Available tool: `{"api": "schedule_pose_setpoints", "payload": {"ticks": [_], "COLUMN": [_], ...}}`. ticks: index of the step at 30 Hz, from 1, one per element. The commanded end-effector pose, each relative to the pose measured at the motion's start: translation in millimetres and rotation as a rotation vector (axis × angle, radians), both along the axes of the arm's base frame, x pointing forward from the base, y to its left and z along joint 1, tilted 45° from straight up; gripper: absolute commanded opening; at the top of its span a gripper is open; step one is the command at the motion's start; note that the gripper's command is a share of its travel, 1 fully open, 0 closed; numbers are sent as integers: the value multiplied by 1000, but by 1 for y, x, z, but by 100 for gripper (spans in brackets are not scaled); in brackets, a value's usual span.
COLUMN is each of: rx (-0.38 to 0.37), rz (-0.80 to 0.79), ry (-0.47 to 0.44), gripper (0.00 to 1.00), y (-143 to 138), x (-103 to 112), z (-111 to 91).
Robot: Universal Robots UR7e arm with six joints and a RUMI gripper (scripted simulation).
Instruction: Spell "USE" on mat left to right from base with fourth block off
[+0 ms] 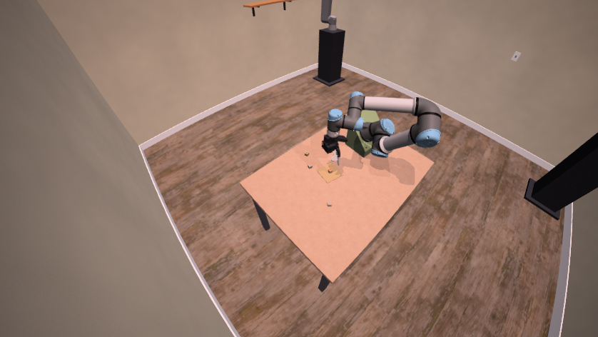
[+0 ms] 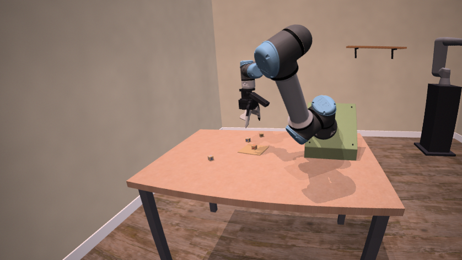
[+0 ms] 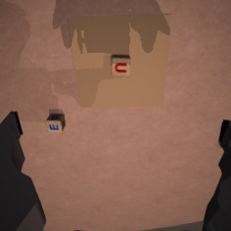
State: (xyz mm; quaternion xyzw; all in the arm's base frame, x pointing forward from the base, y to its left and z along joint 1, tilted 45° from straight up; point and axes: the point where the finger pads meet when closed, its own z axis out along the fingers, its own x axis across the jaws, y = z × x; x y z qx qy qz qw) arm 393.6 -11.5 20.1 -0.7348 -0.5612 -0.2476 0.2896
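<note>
The gripper [image 1: 336, 161] [image 2: 252, 122] [image 3: 120, 126] is open and empty, high above the table near the mat. The square yellowish mat [image 1: 327, 178] [image 2: 246, 151] [image 3: 142, 93] bears one block, the red U block [image 1: 330, 170] [image 2: 253, 147] [image 3: 120, 67], its letter turned sideways in the wrist view. The blue E block [image 1: 310, 166] [image 2: 247, 139] [image 3: 55, 125] lies on the table off the mat. Another block [image 1: 306, 153] [image 2: 261, 135] lies beyond the E block. A further block [image 1: 329, 203] [image 2: 210, 157] lies apart on the other side of the mat. The letters of these two are not readable.
The green robot base stand [image 1: 356, 141] [image 2: 345, 129] is on the table [image 1: 288, 196] [image 2: 193, 180] at the right in the exterior view. The arm's shadow falls over part of the mat and table. Black pedestals [image 1: 331, 54] [image 2: 441, 119] stand on the floor away from the table.
</note>
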Motion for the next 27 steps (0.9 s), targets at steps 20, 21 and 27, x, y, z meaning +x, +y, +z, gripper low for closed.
{"api": "schedule_pose_setpoints", "payload": {"ticks": [20,21,27], "rx": [9,10,16], "rz": [-175,-191,-302], "ry": [172,188,298], "gripper": [100,100,100], "y": [5,6,9], "x": [0,0,0], "z": [0,0,0]}}
